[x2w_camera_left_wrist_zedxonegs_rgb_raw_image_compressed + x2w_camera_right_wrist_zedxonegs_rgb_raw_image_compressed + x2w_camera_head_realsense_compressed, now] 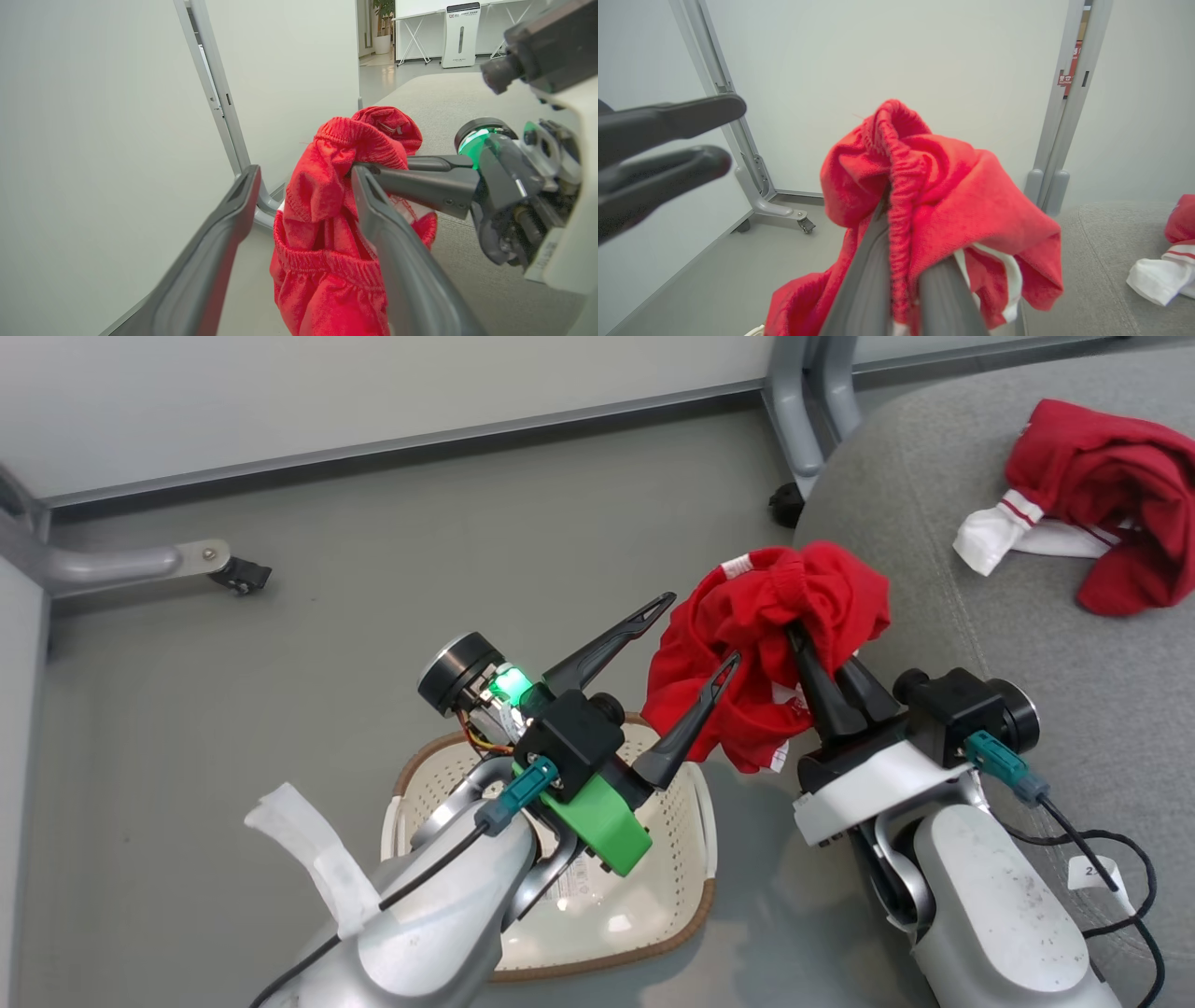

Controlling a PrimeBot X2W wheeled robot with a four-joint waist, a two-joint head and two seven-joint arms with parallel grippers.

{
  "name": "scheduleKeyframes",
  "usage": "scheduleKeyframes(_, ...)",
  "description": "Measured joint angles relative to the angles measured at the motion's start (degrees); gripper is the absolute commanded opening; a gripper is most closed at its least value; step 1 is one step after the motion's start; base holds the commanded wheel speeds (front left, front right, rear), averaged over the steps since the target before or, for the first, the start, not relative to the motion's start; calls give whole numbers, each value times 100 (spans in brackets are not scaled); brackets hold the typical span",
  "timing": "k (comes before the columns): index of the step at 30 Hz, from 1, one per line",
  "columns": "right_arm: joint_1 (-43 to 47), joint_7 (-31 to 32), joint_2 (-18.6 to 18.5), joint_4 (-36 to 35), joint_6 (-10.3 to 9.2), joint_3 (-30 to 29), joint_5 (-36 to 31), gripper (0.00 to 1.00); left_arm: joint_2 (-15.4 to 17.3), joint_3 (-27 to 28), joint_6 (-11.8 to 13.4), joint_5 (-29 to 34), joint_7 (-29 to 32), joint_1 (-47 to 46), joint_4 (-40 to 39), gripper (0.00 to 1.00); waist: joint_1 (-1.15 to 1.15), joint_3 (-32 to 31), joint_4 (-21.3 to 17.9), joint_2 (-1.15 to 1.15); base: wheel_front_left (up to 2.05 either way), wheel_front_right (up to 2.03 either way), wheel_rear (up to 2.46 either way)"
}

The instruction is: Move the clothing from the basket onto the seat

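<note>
Clothing, soft crumpled red, is clamped in the right pincer; the left pincer gapes just beside, near the perforated basket.

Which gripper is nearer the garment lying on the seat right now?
Right. The right gripper, shut on a second garment, is at the edge of the seat, left of the lying garment. The left gripper, open, is farther left, above the basket.

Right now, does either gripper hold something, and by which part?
The right gripper is shut on the red garment, pinching its elastic band. The left gripper is open and holds nothing.
</note>
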Motion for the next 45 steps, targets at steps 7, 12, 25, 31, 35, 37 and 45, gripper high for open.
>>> scheduleKeyframes(7,239,0,-2,-210,0,-354,-113,0,51,-51,0,18,0,-4,23,100,0,78,-470,0,0,0,0)
scheduleKeyframes(12,432,-1,-4,-381,0,-646,-159,0,103,-65,-1,44,0,-27,42,100,0,161,-791,0,0,0,0)
scheduleKeyframes(25,907,-1,-3,-602,0,-1223,-186,0,151,-97,0,46,0,-55,178,100,0,350,-1421,0,0,0,0)
scheduleKeyframes(31,897,-1,-3,-698,0,-1301,-126,0,182,-53,0,32,0,-57,207,100,0,428,-1456,0,0,0,0)
scheduleKeyframes(35,609,-1,-2,-798,0,-1438,-149,0,205,-51,-1,33,0,-98,176,100,0,528,-1418,0,0,0,0)
scheduleKeyframes(37,384,0,-2,-884,0,-1516,-156,0,214,-49,-1,42,0,-143,143,100,0,590,-1398,0,0,0,0)
scheduleKeyframes(45,-1023,0,-167,-1035,0,-1993,-558,0,325,-68,-1,85,0,-421,26,100,0,1048,-1288,0,0,0,0)
